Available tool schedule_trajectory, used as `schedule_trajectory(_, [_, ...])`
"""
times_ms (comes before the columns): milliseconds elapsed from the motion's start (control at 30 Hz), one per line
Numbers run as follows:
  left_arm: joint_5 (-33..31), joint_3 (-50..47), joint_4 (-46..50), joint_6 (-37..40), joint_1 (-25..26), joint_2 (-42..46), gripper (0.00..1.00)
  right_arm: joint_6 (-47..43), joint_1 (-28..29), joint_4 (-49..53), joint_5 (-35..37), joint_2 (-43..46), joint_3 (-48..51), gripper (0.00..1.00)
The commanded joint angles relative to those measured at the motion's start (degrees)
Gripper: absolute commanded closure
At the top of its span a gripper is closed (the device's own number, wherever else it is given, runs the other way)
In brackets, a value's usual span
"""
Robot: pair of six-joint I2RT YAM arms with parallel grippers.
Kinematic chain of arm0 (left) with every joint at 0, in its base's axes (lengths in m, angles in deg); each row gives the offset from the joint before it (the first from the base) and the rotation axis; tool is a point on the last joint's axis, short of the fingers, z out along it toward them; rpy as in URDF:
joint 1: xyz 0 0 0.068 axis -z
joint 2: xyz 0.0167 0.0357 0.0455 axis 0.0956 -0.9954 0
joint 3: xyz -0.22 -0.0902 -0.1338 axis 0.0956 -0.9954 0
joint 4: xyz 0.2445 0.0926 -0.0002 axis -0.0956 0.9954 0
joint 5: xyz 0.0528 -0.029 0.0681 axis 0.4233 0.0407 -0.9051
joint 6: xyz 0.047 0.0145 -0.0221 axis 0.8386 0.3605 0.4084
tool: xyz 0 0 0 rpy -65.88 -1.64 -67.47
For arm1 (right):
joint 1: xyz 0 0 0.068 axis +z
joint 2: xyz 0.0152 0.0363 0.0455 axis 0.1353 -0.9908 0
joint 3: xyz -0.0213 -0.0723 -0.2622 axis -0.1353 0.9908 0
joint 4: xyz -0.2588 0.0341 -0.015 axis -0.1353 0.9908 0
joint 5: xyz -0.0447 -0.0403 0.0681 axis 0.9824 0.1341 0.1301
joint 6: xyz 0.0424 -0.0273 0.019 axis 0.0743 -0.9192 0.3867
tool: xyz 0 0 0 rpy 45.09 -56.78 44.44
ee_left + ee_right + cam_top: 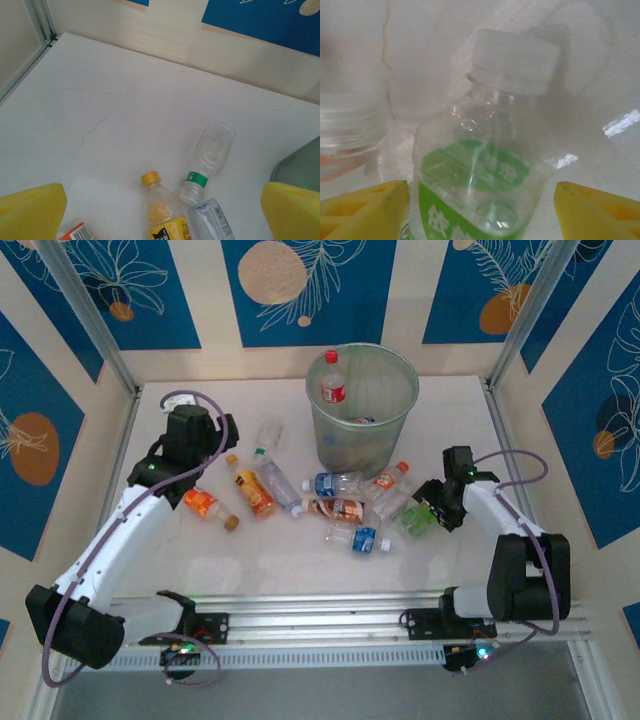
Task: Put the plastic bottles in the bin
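White desk (450, 560), blue-panelled walls: one red-label bottle (333, 385) sits in the bin (395, 430), upper centre. I count about nine plastic bottles (335, 508) left. Left tool (160, 205) gapes empty; right tool (482, 210), part-open, straddles the green-label bottle (480, 165), unclamped.

White-and-black arms (112, 538), yellow fingers (30, 212), lilac cables (183, 393)

Yellow pads (365, 210) on my right gripper (482, 212); bottle (480, 165) there: clear, green label, white cap. Bin (385, 425) grey-green mesh; tabletop (300, 570) white.
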State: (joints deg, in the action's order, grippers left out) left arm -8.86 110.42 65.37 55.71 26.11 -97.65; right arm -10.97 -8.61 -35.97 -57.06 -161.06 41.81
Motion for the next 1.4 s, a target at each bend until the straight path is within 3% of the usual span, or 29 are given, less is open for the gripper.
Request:
schedule_trajectory(0, [0.2, 0.0, -0.4, -0.6, -0.7, -0.2, 0.00, -1.1, -0.6, -1.4, 0.9, -2.9, -1.4, 0.23])
schedule_trajectory(233, [-0.2, 0.2, -0.2, -0.7, -0.7, -0.5, 0.01, -1.2, -0.6, -3.1, 1.2, -8.3, -3.2, 0.23])
schedule_trajectory(533, [-0.6, 0.6, 0.0, -0.3, -0.7, -1.0, 0.01, -2.5, -0.7, 0.6, 6.1, -5.1, -4.6, 0.52])
schedule_trajectory(800, [-0.3, 0.6, -0.4, -0.4, -0.7, -1.4, 0.00, -5.4, 0.1, 7.8, 12.2, 3.0, -9.3, 0.58])
schedule_trajectory(1067, [0.0, 0.6, -0.8, -0.4, -0.8, -1.6, 0.00, -15.2, 9.8, 5.3, 22.3, 13.1, -23.0, 0.59])
schedule_trajectory(1367, [1.4, 0.5, -1.7, -0.3, -0.8, -2.4, 0.01, -30.9, 19.7, -14.1, 25.8, 7.1, -38.7, 0.57])
